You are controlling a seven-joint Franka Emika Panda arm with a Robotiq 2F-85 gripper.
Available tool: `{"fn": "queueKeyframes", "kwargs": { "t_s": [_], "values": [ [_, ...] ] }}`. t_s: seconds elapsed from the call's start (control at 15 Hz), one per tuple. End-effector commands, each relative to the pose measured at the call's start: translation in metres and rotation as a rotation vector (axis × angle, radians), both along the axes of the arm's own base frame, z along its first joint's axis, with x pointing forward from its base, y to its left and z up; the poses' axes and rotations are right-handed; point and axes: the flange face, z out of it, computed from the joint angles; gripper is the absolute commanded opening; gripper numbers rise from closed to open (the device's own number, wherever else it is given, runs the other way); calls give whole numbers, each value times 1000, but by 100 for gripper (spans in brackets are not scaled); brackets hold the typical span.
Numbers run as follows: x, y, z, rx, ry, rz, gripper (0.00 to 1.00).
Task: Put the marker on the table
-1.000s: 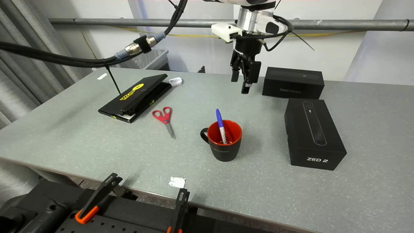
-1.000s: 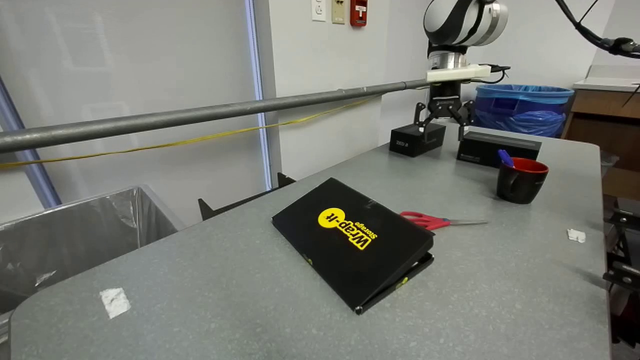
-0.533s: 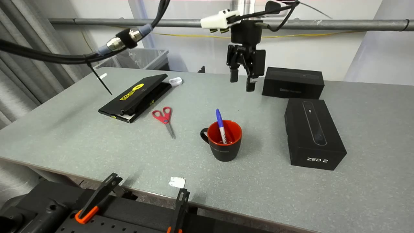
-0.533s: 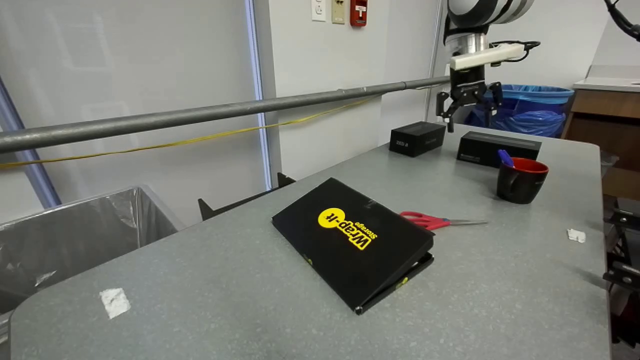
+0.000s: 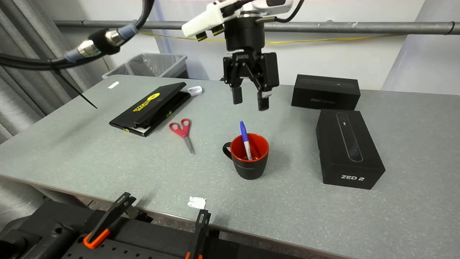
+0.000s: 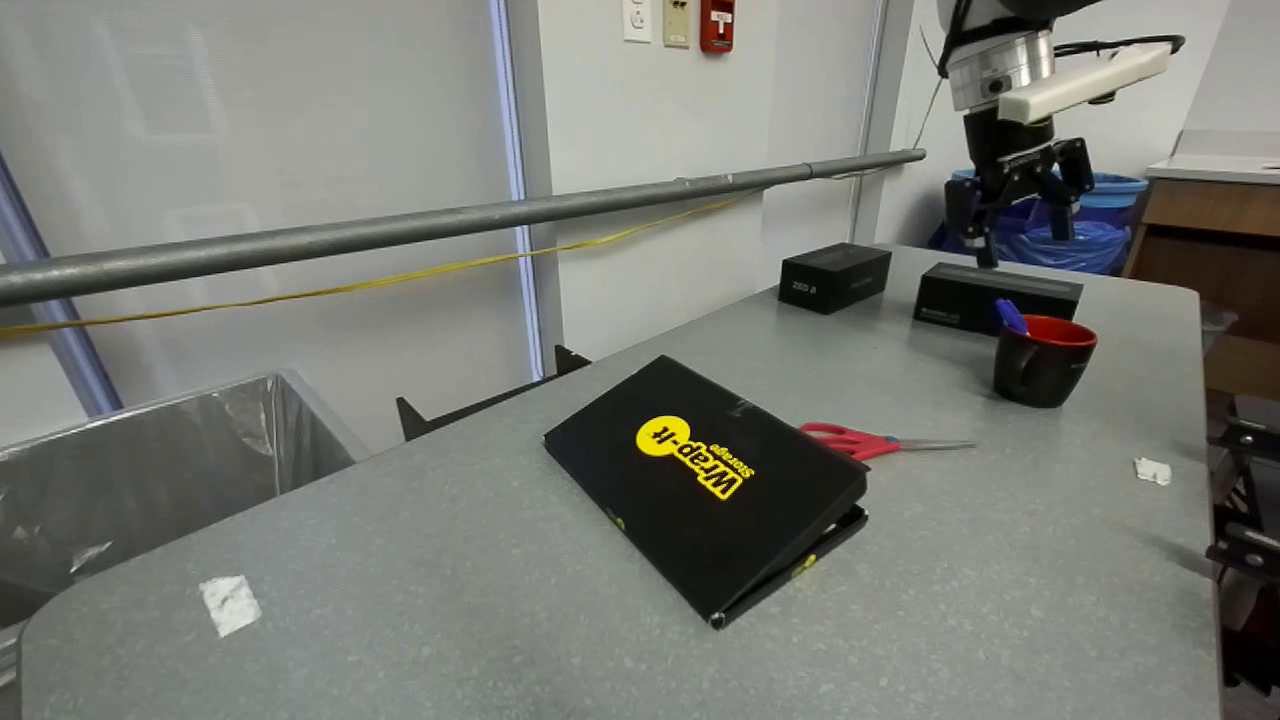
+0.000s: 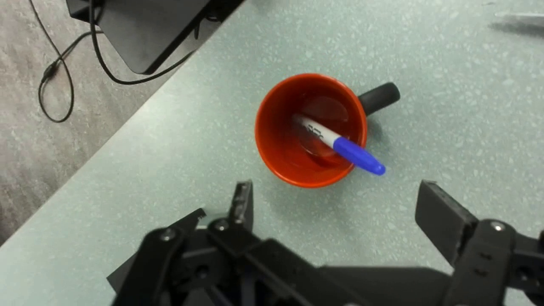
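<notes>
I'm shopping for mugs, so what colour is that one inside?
Red, leaning to orange; the mug's inside shows best in the wrist view.

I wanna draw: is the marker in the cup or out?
In: the marker leans inside the cup, its blue end sticking up past the rim.

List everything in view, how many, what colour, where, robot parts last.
table: one, grey, across all views
mug: one, black, red inside, on table
marker: one, blue and white, leaning in mug
Wrap-It box: one, black and yellow, on table
scissors: one pair, red handles, on table
camera boxes: two, black, on table
scraps: two, white, on table
small item: one, white, on table
clamps: two, black and orange, near table edge
bins: two, grey and blue, beyond table
pipe: one, grey, along wall
wall fittings: three, white, beige, red, on wall
curtain: one, grey, beyond table
counter: one, brown, background
gripper: one, black, open above table
arm: one, white and black, above gripper
</notes>
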Motion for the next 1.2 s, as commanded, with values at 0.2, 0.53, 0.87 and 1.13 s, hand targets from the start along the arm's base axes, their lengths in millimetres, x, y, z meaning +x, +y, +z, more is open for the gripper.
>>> {"fn": "queueKeyframes", "kwargs": {
  "t_s": [0.2, 0.53, 0.87, 1.13],
  "values": [
    [-7, 9, 1, 4, 6, 20, 100],
    [-8, 7, 0, 4, 7, 16, 100],
    [3, 25, -13, -8, 41, 56, 100],
    [9, 30, -31, -43, 70, 49, 100]
  ]
}}
